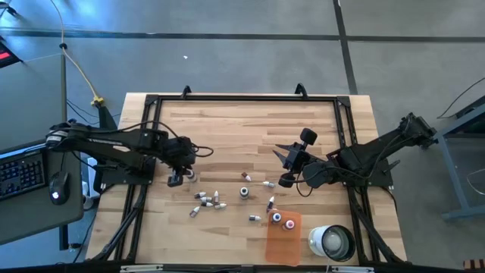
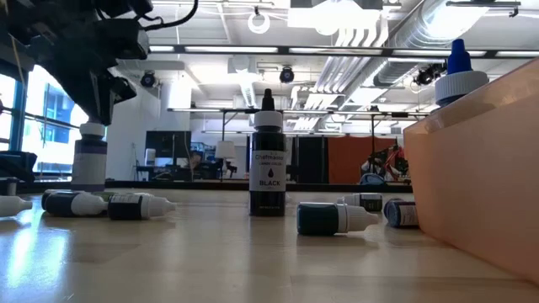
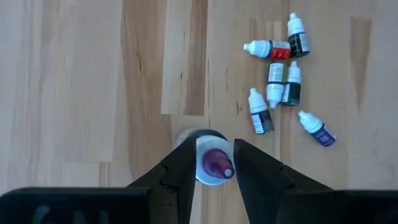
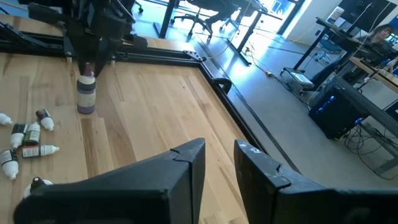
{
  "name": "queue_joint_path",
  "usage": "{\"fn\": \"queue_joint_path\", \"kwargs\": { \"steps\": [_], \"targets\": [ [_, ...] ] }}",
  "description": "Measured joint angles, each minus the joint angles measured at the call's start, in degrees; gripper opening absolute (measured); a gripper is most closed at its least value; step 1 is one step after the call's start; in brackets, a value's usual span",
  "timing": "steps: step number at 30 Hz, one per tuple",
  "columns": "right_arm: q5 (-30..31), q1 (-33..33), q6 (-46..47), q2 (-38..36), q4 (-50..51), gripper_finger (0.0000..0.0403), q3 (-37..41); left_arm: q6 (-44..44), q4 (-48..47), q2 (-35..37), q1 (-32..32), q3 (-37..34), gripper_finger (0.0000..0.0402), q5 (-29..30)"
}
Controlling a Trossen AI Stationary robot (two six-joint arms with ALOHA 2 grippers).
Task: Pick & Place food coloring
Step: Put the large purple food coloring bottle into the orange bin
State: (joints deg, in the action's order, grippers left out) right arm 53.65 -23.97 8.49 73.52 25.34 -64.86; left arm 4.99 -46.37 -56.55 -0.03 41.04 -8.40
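Observation:
An upright food coloring bottle (image 3: pixel 214 165) with a purple cap stands on its base on the wood, also seen in the low view (image 2: pixel 88 164) and in the right wrist view (image 4: pixel 86 93). My left gripper (image 3: pixel 216 155) (image 1: pixel 176 180) is open just above it, one finger on each side of the cap, and no touch shows. Several more bottles (image 1: pixel 206 201) (image 3: pixel 280 81) lie on their sides nearby. A black bottle (image 2: pixel 269 160) (image 1: pixel 244 192) stands upright at mid-table. My right gripper (image 4: pixel 219 152) (image 1: pixel 288 165) hovers open and empty right of centre.
The orange tray (image 1: pixel 284 241) (image 2: pixel 472 194) sits near the front edge with two bottles (image 1: pixel 283 221) standing in it. A white cup (image 1: pixel 331 241) is beside the tray. Single bottles (image 1: pixel 267 183) (image 1: pixel 255 218) lie between the grippers. A black frame (image 1: pixel 242 97) borders the table.

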Motion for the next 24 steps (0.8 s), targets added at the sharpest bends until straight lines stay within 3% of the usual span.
{"fn": "queue_joint_path", "kwargs": {
  "steps": [10, 19, 24],
  "targets": [
    [0.00, -0.01, -0.01, 0.00, 0.00, 0.0078, 0.00, 0.00, -0.15, -0.51, 0.00, 0.02, 0.0103, 0.04],
    [0.00, 0.00, 0.00, 0.00, 0.00, 0.0078, 0.00, 0.00, 0.31, -0.40, 0.02, 0.20, 0.0028, 0.22],
    [0.00, 0.00, 0.00, 0.00, 0.00, 0.0078, 0.01, 0.00, 0.13, -0.41, 0.00, 0.20, 0.0039, 0.14]
  ]
}}
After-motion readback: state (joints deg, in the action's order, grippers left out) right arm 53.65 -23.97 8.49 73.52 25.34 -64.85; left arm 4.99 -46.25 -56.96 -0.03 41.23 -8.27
